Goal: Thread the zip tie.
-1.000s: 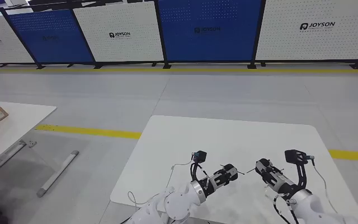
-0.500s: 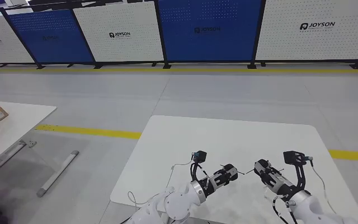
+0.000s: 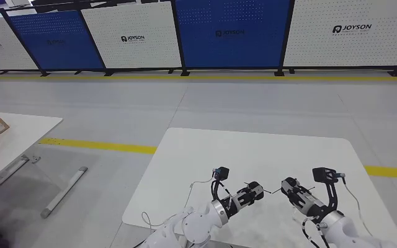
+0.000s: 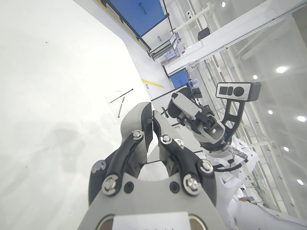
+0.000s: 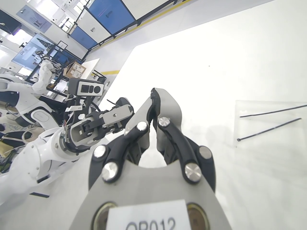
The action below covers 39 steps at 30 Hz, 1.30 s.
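Both arms are parked at the near edge of the white table (image 3: 248,155), pointing at each other, with the left gripper (image 3: 255,193) just left of the right gripper (image 3: 286,185) and a small gap between the 2. A separate zip tie (image 3: 272,190) reaches into that gap from each set of tips as a thin black line up off the table, the 2 ends close but not joined.

On the left wrist cam, the left claw's fingers (image 4: 141,120) are squeezed together with a little black nub of its tie pinched between the pads. A strand also crosses behind the fingers farther back.

The right claw is the same deal. Its fingers (image 5: 165,104) are pressed together, and a bit of black pokes out right at the tip. So it looks clamped on a separate tie, though that tie is tiny from here.

There are also 2 spare zip ties (image 5: 269,112) lying flat on a clear sheet (image 5: 254,123) on the table, roughly parallel and not touching each other, well apart from both claws.
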Motion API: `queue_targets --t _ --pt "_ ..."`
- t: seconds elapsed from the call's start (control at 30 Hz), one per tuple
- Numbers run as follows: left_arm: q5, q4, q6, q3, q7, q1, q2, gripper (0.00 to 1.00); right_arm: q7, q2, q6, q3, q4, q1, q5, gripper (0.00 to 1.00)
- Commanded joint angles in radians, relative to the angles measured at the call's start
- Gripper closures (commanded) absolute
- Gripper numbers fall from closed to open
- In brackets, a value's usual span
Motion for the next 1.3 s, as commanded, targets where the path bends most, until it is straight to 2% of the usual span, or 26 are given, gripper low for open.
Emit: queue_targets --t 0.0,0.47,0.8,1.1,1.27 --pt "0.0 0.0 0.0 0.0 0.0 0.0 0.0 1.0 0.002 -0.001 0.0 -0.001 0.002 0.002 -0.001 1.0" --pt "0.0 0.0 0.0 0.0 0.0 0.0 0.0 1.0 0.019 -0.011 0.006 -0.014 0.012 0.021 -0.022 1.0" --pt "0.0 0.0 0.0 0.0 0.0 0.0 0.0 1.0 0.013 -0.015 -0.004 0.007 0.006 0.004 -0.01 1.0" --pt "0.0 0.0 0.0 0.0 0.0 0.0 0.0 1.0 0.036 -0.022 0.011 -0.019 0.017 0.033 -0.035 1.0" --pt "0.0 0.0 0.0 0.0 0.0 0.0 0.0 1.0 0.022 -0.024 0.015 -0.004 0.011 0.023 -0.026 1.0"
